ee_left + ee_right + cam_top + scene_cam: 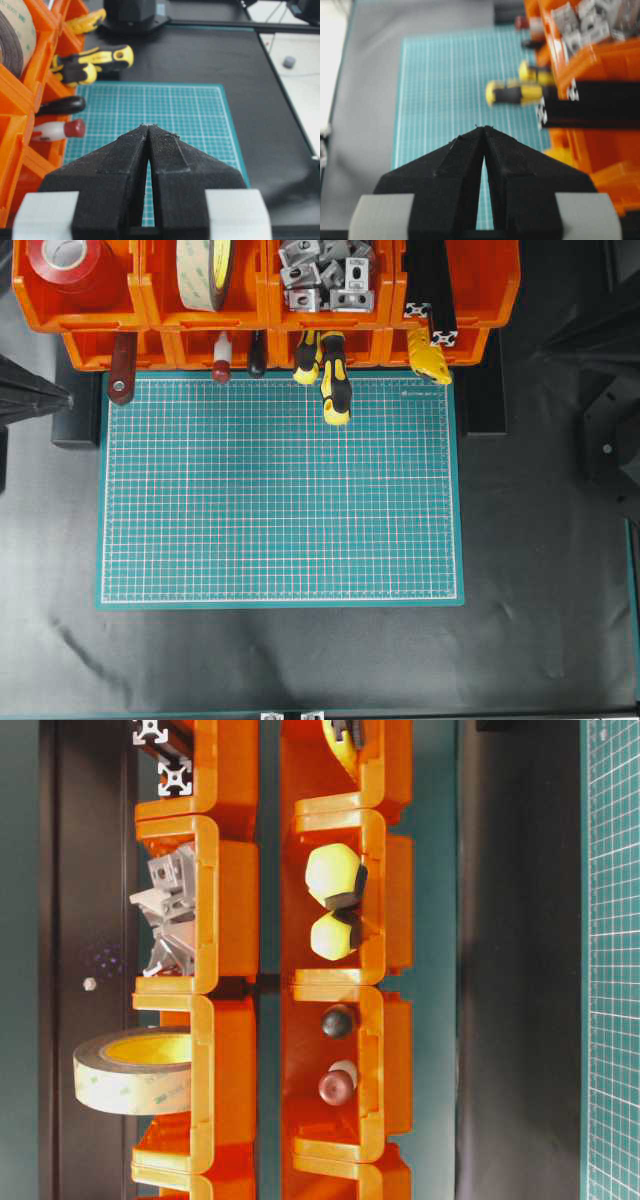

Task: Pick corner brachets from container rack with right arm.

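Since nothing's been grabbed yet, here's where I'm at:

progress: basically zero, every bracket's in its bin, mat bare, whole pick left to do I'd say

right gripper (pixel 484 128): that's mine, fingertips pressed together, nothing between them, hanging beside the green mat (pixel 440 85)

left gripper (pixel 149 126): also clenched and empty, parked on the other side

corner brachets (pixel 327 275): piled in an upper bin of the container rack (pixel 460 300), next to the bin with the black extrusion bars (pixel 430 285)

yellow-handled tools (pixel 333 380): poking out of the lower bin right under the brackets

hard to see: my wrist view blurs the brackets; overhead crops the rack's top, so no exact count; both arms are mostly outside the overhead frame
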You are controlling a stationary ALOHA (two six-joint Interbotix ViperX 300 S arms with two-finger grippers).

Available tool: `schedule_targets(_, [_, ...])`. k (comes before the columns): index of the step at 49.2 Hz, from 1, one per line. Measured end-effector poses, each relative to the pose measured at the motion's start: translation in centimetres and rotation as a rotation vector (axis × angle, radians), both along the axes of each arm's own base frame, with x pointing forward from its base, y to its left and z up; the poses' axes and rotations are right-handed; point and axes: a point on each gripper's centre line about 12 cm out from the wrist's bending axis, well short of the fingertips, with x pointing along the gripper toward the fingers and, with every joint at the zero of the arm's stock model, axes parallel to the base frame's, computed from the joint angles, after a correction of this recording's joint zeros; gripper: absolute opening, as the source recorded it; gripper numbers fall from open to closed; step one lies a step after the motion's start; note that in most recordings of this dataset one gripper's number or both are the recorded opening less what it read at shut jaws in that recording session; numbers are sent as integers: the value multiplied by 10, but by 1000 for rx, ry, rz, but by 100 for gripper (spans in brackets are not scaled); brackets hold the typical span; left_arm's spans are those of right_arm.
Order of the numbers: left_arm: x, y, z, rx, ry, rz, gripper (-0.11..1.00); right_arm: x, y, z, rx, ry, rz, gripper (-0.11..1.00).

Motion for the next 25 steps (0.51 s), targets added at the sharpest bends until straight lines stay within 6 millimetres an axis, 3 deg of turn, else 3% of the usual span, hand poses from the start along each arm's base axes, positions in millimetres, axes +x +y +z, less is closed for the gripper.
schedule_targets(9, [0, 0, -2, -13, 19, 5, 0, 7, -5, 38, 2, 81, -26, -1])
schedule_targets(25, [-1, 0, -2, -20, 22, 7, 0, 54, -25, 62, 3, 207, -94, -1])
